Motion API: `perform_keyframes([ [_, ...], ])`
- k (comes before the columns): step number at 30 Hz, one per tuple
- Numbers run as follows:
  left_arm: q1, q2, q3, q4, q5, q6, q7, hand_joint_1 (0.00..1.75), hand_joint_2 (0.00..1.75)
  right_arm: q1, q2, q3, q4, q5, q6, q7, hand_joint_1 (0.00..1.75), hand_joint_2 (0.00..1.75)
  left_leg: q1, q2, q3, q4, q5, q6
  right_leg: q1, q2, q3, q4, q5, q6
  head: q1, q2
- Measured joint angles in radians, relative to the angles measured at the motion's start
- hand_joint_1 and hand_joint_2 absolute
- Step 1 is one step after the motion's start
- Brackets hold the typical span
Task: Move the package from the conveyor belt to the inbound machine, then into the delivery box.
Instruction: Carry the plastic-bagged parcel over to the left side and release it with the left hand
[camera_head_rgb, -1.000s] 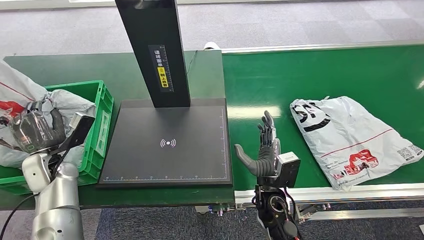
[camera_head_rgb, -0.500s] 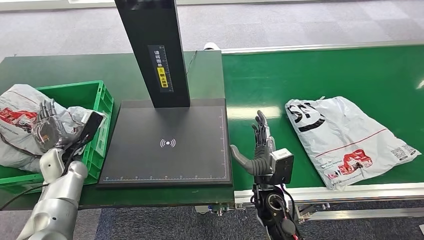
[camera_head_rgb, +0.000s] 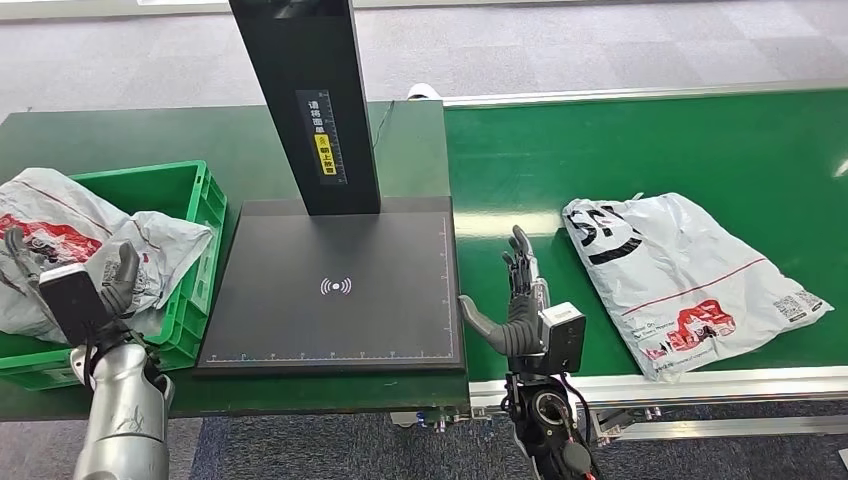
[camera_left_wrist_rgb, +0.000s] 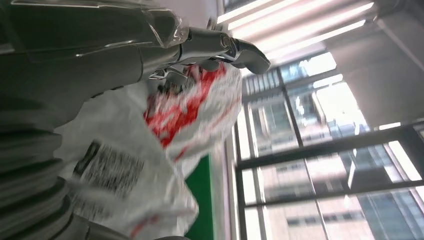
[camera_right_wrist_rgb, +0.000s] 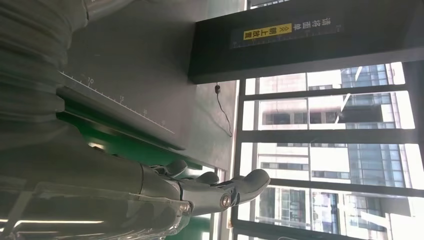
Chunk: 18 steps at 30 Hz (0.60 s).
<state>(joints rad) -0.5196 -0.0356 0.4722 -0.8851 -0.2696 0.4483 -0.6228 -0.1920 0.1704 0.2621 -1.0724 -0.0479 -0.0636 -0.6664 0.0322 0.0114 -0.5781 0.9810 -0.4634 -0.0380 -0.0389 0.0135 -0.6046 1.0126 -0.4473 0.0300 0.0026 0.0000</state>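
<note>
One white package with red and black print (camera_head_rgb: 690, 275) lies flat on the green conveyor belt (camera_head_rgb: 650, 140), to the right of my right hand (camera_head_rgb: 517, 305). That hand stands upright at the belt's near edge with its fingers spread and nothing in it; in the right wrist view the right hand (camera_right_wrist_rgb: 200, 192) is also bare. A second printed package (camera_head_rgb: 70, 225) rests in the green delivery box (camera_head_rgb: 205, 215), partly over its left rim. My left hand (camera_head_rgb: 70, 285) hovers at the near side of this package with fingers apart. In the left wrist view the fingers (camera_left_wrist_rgb: 220, 47) stretch out beside the package (camera_left_wrist_rgb: 190, 105).
The inbound machine's black platform (camera_head_rgb: 335, 285) lies between the box and the belt, with its tall black column (camera_head_rgb: 305, 100) rising at the back. A metal rail (camera_head_rgb: 700, 380) edges the belt's near side. The platform (camera_right_wrist_rgb: 130, 60) and column (camera_right_wrist_rgb: 310, 45) also appear in the right wrist view.
My left hand has let go of the package in the box, opened and drawn back toward me. The package on the belt has drifted slightly left. My right hand has shifted a little left.
</note>
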Motion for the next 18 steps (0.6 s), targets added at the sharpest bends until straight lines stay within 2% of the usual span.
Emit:
perform_keyframes([
  [5, 0.096, -0.015, -0.191, -0.128, 0.161, -0.13, 0.047, 0.0, 1.75, -0.002, -0.001, 0.0, 0.007, -0.005, 0.001, -0.004, 0.0, 1.75, 0.0, 0.0, -0.001, 0.0, 0.0, 0.0, 0.0, 0.0, 0.0, 0.0, 0.0, 0.0, 0.0, 0.0],
  [10, 0.164, -0.028, -0.351, -0.212, 0.284, -0.31, 0.093, 0.0, 1.75, -0.009, -0.002, 0.0, 0.019, 0.001, 0.005, -0.004, 0.0, 1.75, 0.0, 0.0, -0.001, 0.0, 0.0, 0.0, 0.0, 0.0, 0.0, 0.0, 0.0, 0.0, 0.0, 0.0],
  [12, 0.184, -0.032, -0.401, -0.231, 0.317, -0.369, 0.097, 0.0, 1.75, -0.014, -0.002, 0.0, 0.024, 0.007, 0.009, -0.004, 0.0, 1.75, 0.0, 0.0, -0.001, 0.0, 0.0, 0.0, 0.0, 0.0, 0.0, 0.0, 0.0, 0.0, 0.0, 0.0],
  [16, 0.212, -0.038, -0.467, -0.257, 0.354, -0.427, 0.098, 0.0, 1.75, -0.021, -0.002, 0.001, 0.034, 0.012, 0.015, -0.004, 0.0, 1.75, 0.0, 0.0, -0.001, 0.0, 0.0, 0.0, 0.0, 0.0, 0.0, 0.0, 0.0, 0.0, 0.0, 0.0],
  [18, 0.223, -0.038, -0.494, -0.263, 0.381, -0.497, 0.097, 0.0, 1.75, -0.024, -0.002, 0.002, 0.039, 0.019, 0.029, -0.003, 0.0, 1.75, 0.0, 0.0, -0.001, 0.0, 0.0, 0.0, 0.0, 0.0, 0.0, 0.0, 0.0, 0.0, 0.0, 0.0],
])
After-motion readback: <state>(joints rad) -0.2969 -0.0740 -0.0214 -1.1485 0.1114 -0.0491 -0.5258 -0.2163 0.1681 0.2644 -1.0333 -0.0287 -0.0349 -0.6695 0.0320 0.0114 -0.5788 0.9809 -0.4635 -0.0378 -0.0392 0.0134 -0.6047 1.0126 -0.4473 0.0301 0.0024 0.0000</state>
